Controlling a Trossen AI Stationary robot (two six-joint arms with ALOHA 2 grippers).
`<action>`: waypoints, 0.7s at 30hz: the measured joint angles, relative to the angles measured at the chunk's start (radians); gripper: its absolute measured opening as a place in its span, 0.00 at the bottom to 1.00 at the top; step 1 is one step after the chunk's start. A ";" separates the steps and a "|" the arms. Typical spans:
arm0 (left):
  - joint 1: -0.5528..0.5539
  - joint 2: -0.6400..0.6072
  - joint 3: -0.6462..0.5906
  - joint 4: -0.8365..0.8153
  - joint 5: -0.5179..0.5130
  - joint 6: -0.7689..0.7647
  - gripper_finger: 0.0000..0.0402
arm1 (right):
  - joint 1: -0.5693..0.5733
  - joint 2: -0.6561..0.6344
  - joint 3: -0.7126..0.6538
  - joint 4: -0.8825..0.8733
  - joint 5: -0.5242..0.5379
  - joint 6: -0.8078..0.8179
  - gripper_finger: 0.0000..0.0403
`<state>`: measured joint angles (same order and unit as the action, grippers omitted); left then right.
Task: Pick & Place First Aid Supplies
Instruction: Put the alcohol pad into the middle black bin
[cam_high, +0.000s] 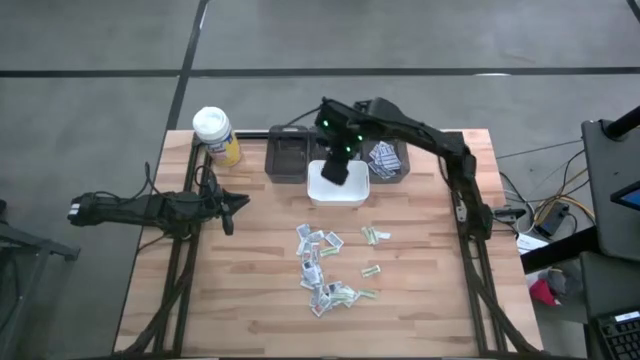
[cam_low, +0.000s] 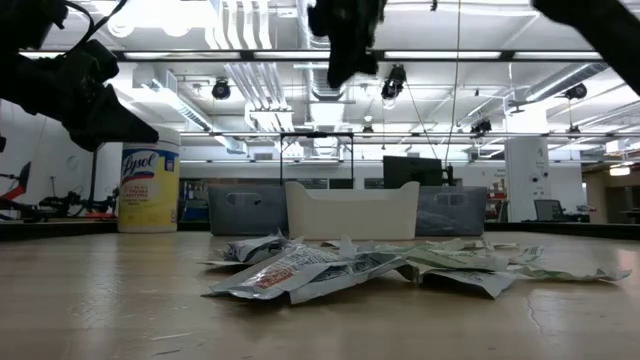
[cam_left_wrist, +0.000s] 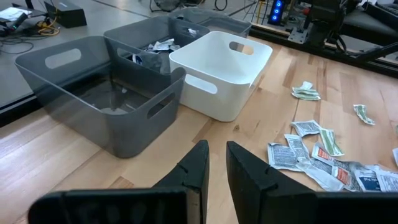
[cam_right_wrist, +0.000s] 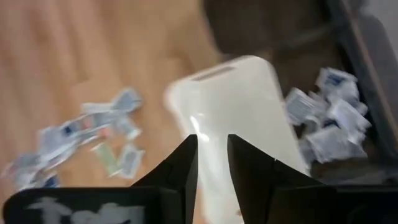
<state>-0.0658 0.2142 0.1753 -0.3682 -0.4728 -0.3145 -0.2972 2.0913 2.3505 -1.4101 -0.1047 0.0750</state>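
Up over the white bin hangs the right pincer, its dark fingers parted by a narrow gap with nothing between them. The bin is smooth moulded plastic, rounded at the corners, with slot handles cut into its walls. Flanking it are two grey translucent bins of the same shape: the left grey bin looks bare inside from above, the right grey bin carries a heap of packets.

The first aid supplies are scattered on the pale wood-plank surface, in front of the bins: small flat crinkled paper packets, white-grey with green, red and blue print, loosely bunched, a few green-striped ones lying apart.

The left pincer waits over the surface's left side, well apart from the packets, its fingers set close with a slim gap and empty.

At the back left corner stands a yellow canister with a white lid.

The low view alone reads the canister's label and shows the packets' curled, puffy edges; the right wrist view looks straight down into the white bin; the left wrist view shows the handle slots.
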 joint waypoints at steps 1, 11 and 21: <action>0.000 0.000 0.000 0.000 0.000 0.000 0.13 | 0.024 -0.019 -0.001 0.000 0.000 0.000 0.20; 0.000 0.000 0.000 0.010 0.041 -0.003 0.13 | 0.256 -0.118 -0.034 -0.034 0.162 0.095 0.16; 0.000 0.015 0.000 0.169 0.164 0.046 0.13 | 0.388 -0.281 -0.436 0.042 0.495 0.357 0.18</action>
<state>-0.0658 0.2293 0.1753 -0.1993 -0.3087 -0.2682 0.0912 1.8107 1.9148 -1.3682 0.3904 0.4317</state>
